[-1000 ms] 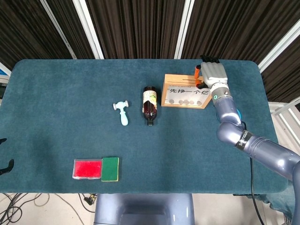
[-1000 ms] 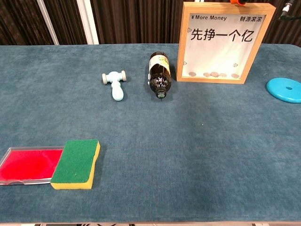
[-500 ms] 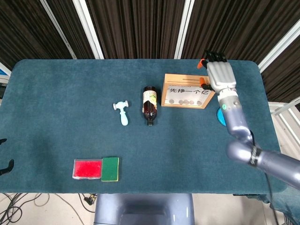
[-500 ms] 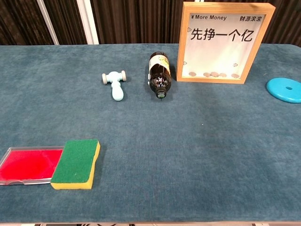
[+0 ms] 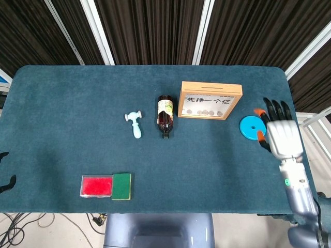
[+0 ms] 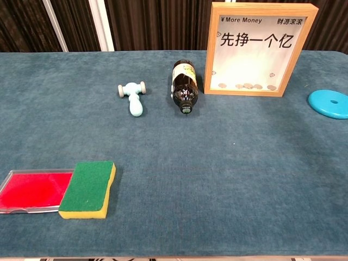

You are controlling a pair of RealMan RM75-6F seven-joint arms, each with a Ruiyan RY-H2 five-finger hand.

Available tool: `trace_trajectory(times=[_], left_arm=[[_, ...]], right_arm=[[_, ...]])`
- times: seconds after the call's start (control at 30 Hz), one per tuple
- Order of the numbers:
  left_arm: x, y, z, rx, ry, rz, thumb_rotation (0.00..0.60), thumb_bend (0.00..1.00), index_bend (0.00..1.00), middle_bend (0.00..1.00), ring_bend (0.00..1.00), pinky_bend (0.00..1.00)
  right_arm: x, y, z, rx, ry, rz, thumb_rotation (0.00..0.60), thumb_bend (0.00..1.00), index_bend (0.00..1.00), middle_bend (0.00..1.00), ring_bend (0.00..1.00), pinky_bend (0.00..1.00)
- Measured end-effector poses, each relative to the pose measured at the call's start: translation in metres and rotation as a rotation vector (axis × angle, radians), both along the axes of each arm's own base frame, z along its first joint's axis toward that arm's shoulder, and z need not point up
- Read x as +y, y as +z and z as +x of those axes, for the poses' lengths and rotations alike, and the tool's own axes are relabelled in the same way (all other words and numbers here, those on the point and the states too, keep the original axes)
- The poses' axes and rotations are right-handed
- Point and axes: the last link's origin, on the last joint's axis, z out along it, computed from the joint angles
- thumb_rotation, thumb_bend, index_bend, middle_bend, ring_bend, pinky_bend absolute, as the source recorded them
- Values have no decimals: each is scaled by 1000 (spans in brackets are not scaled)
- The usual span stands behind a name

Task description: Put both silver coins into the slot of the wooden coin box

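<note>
Teal cloth-covered table (image 5: 77, 103); dark ribbed wall panels (image 5: 150, 31) behind (white diagonal bars (image 5: 95, 31) between), cables (image 5: 31, 223) on floor

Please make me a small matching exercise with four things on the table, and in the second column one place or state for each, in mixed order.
Things:
1. brown bottle
2. blue disc
3. green sponge
4. toy hammer

Places or states:
A. beside the right hand
B. lying on its side, just left of the wooden coin box
C. left of the bottle
D. touching the red tray

Pairs: 1-B, 2-A, 3-D, 4-C
</note>
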Motion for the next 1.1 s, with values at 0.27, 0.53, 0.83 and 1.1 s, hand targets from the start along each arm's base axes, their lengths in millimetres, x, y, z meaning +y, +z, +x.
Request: trace_trajectory(times=[0.27,0.53,0.83,1.1], left_arm=[[3,3,5,45,-74,12,600,399,74,0,0,0],[5,7,15,114,-244,57,600,399,74,0,0,0],[13,14,19,114,-447,93,600,399,75,0,0,0],[12,8,27,149,-595,64,600,399,76,0,0,0]], right_arm=[[54,-14,-48,51,-77,-38,600,491,191,47,0,0],[94,-29,-72,37,-95,-14,600,491,191,47,0,0],[108,-39,-76,-16,-68,9,600,491,191,47,0,0],[114,-37,-74,-38,-67,10,600,491,191,47,0,0]])
